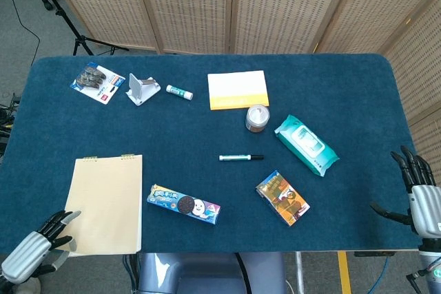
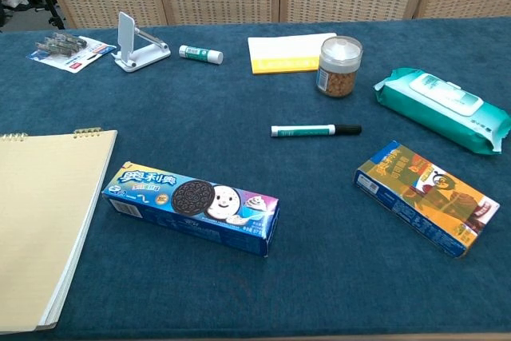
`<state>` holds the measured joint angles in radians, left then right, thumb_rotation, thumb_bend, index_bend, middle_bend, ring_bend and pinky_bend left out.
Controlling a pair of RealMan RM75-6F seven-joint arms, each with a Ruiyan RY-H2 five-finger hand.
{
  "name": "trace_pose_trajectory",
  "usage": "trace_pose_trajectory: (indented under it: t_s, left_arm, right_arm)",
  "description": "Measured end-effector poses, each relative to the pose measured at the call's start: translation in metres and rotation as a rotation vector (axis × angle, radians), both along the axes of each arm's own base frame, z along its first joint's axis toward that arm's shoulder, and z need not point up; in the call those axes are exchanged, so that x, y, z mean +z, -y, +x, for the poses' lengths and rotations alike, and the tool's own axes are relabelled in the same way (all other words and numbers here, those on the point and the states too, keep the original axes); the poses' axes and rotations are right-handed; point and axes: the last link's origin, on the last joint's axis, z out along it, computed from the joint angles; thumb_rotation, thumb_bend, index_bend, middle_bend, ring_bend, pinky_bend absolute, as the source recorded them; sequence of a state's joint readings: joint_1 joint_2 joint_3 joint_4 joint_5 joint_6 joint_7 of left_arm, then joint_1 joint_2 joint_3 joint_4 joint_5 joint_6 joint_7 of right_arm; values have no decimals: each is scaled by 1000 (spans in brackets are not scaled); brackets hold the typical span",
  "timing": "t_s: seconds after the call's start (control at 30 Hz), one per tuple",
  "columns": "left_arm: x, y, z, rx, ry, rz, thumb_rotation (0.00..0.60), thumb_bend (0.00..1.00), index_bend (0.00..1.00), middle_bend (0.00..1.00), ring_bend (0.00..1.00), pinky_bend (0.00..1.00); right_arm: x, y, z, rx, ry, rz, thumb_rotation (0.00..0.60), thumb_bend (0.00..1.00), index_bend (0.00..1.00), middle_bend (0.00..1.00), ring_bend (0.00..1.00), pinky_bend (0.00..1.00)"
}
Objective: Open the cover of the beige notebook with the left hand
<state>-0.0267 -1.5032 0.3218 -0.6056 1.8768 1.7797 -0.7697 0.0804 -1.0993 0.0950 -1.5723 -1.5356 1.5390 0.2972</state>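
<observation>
The beige notebook (image 1: 107, 203) lies flat and closed at the table's near left, its spiral binding along the far edge; the chest view shows the notebook (image 2: 40, 221) at the left border. My left hand (image 1: 31, 249) sits at the notebook's near left corner, by the table edge, with its fingertips (image 1: 63, 219) at the cover's corner; whether they touch it I cannot tell. My right hand (image 1: 422, 201) hovers off the table's right edge, fingers spread and empty. The chest view shows neither hand.
A blue cookie box (image 1: 183, 204) lies just right of the notebook. Further right are a green marker (image 1: 240, 158), an orange snack box (image 1: 282, 197), a wipes pack (image 1: 306, 144) and a jar (image 1: 257, 118). A yellow pad (image 1: 238, 90), glue stick (image 1: 179, 91), phone stand (image 1: 141, 89) and clip pack (image 1: 97, 84) sit at the back.
</observation>
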Motion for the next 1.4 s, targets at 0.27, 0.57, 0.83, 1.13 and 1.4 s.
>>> trace_pose_trajectory:
  t_s: [0.27, 0.57, 0.83, 1.13, 1.4]
  left_arm:
    - [14, -21, 7, 82, 148, 95, 600, 504, 802, 0, 0, 0]
    - [39, -68, 37, 152, 263, 231, 600, 496, 803, 0, 0, 0]
    - [66, -143, 67, 209, 238, 363, 600, 494, 804, 0, 0, 0]
    - [77, -215, 88, 237, 239, 475, 600, 479, 803, 0, 0, 0]
    - [74, -272, 92, 308, 193, 546, 600, 477, 803, 0, 0, 0]
  right_arm:
    - [-2, 0, 1, 3, -4, 5, 600, 0, 43, 0, 0, 0]
    - [-1, -1, 1, 3, 0, 7, 600, 0, 43, 0, 0, 0]
    - [-1, 1, 1, 4, 7, 10, 600, 0, 42, 0, 0, 0]
    - [0, 2, 0, -4, 8, 6, 600, 0, 42, 0, 0, 0]
    - [-3, 8, -6, -35, 4, 20, 600, 0, 42, 0, 0, 0]
